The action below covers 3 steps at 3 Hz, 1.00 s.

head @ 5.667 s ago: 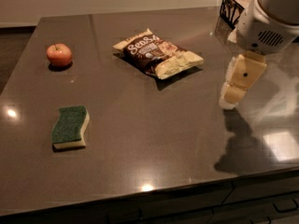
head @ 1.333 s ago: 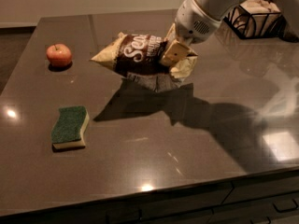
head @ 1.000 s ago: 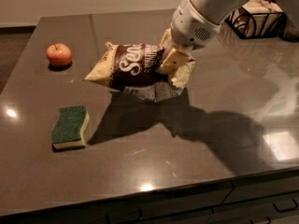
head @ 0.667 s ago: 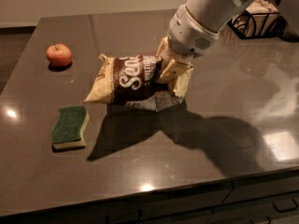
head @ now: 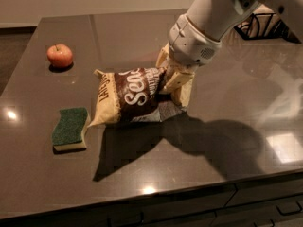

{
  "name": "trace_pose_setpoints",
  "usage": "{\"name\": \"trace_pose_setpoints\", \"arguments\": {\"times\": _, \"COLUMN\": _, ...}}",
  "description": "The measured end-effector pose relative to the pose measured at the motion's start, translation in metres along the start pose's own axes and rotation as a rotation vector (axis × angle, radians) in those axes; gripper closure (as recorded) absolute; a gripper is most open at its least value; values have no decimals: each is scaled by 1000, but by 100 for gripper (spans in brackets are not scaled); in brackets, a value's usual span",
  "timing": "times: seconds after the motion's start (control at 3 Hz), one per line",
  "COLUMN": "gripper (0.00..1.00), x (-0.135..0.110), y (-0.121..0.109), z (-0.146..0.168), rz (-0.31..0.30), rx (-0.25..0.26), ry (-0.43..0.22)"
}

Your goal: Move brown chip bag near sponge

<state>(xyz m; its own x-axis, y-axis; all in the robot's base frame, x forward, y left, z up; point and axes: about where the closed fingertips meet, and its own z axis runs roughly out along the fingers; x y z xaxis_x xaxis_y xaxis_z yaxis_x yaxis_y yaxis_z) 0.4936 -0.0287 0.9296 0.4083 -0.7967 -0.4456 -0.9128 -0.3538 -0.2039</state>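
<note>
Out from the end effector point(head: 173, 82), which is clamped tight on one end, the brown chip bag point(head: 130, 97) reaches right beside the sponge point(head: 71, 128).

A kitchen-type room is indicated: a dark polished counter point(head: 246, 96) is fitted over handled drawer fronts point(head: 199, 211), and an apple point(head: 60, 56), a sponge point(head: 71, 128) and a wire basket point(head: 261, 25) are set on it. The tool point(head: 172, 82) is clamped on the brown chip bag point(head: 130, 96) mid-counter.

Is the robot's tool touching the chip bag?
Touching. The camera view shows the tool at the right end of the chip bag, closed on its crinkly cream edge, with no gap between them.
</note>
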Motion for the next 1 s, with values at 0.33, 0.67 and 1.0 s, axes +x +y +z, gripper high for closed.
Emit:
{"name": "trace_pose_setpoints", "arguments": {"times": 0.33, "gripper": 18, "x": -2, "y": -2, "z": 0, "rz": -3, "rx": 7, "ry": 1}}
{"name": "trace_pose_setpoints", "arguments": {"times": 0.67, "gripper": 0, "x": -3, "y": -3, "z": 0, "rz": -5, "rx": 13, "ry": 1}}
{"name": "trace_pose_setpoints", "arguments": {"times": 1.0, "gripper": 0, "x": -3, "y": -3, "z": 0, "rz": -5, "rx": 13, "ry": 1}}
